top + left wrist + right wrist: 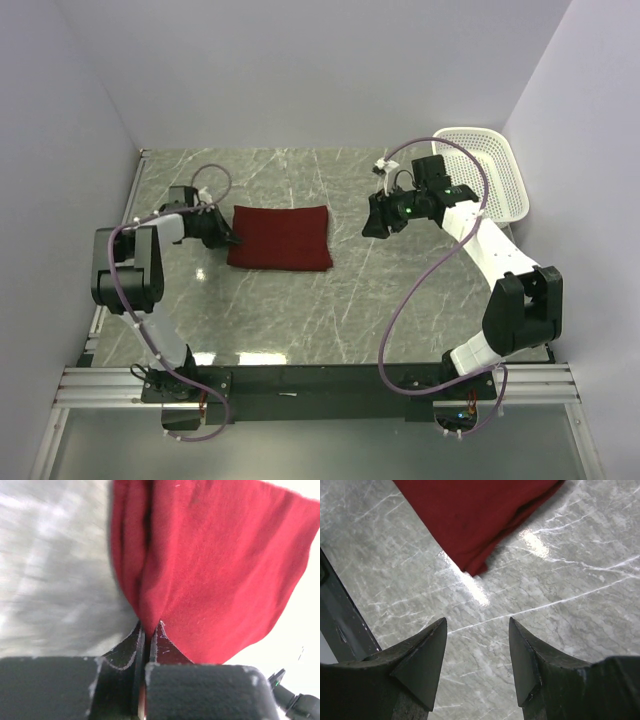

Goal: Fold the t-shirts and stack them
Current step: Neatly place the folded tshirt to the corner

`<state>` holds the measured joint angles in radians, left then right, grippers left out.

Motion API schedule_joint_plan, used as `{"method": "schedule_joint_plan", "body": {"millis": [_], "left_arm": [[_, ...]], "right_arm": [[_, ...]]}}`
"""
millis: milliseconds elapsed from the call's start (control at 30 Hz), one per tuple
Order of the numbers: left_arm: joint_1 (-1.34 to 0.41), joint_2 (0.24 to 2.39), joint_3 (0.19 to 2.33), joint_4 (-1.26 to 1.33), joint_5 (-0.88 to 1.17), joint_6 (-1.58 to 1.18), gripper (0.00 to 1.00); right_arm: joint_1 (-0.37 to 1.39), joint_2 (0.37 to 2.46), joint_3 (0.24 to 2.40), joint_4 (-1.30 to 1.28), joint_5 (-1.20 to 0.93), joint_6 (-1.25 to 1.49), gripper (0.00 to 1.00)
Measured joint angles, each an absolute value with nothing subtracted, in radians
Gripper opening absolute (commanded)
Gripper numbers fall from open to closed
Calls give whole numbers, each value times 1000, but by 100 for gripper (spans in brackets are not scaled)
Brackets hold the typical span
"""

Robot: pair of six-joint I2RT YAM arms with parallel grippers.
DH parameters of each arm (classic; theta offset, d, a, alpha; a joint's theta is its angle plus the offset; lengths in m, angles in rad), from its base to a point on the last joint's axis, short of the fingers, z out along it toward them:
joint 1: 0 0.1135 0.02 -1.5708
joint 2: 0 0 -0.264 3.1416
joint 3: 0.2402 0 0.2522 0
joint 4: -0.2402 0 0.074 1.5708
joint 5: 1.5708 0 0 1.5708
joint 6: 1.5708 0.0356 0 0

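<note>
A dark red t-shirt (281,237) lies folded into a rectangle on the grey marble table (330,310), left of centre. My left gripper (228,238) is at the shirt's left edge, shut on a pinch of the red cloth; in the left wrist view the t-shirt (210,565) bunches into the closed fingertips (150,630). My right gripper (376,222) hovers to the right of the shirt, apart from it and open. In the right wrist view the right gripper (477,625) has only bare table between its fingers, and a corner of the t-shirt (470,520) lies ahead.
A white mesh basket (490,180) stands at the back right corner against the wall, behind the right arm. Walls close in the table on the left, back and right. A black rail (320,385) runs along the near edge.
</note>
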<state>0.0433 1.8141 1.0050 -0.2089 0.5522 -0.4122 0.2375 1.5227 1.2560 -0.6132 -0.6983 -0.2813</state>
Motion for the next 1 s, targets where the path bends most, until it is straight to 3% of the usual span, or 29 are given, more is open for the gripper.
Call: {"method": "schedule_joint_plan", "body": {"millis": [400, 733, 800, 933, 967, 1000], "left_arm": [[403, 1960, 1304, -329, 422, -361, 2], [440, 2148, 1639, -477, 118, -280, 5], [439, 2174, 1699, -496, 71, -260, 13], [439, 2251, 1831, -518, 0, -231, 49], [438, 2264, 1858, -528, -20, -226, 63], [438, 2268, 1872, -536, -33, -223, 66]], "right_arm": [[224, 1530, 1256, -616, -716, -286, 59], [208, 1530, 1256, -617, -733, -290, 60], [208, 1533, 1256, -619, -737, -293, 60], [208, 1546, 1256, -624, -746, -297, 60], [208, 1547, 1256, -625, -746, -297, 60], [208, 1547, 1256, -625, -746, -297, 60]]}}
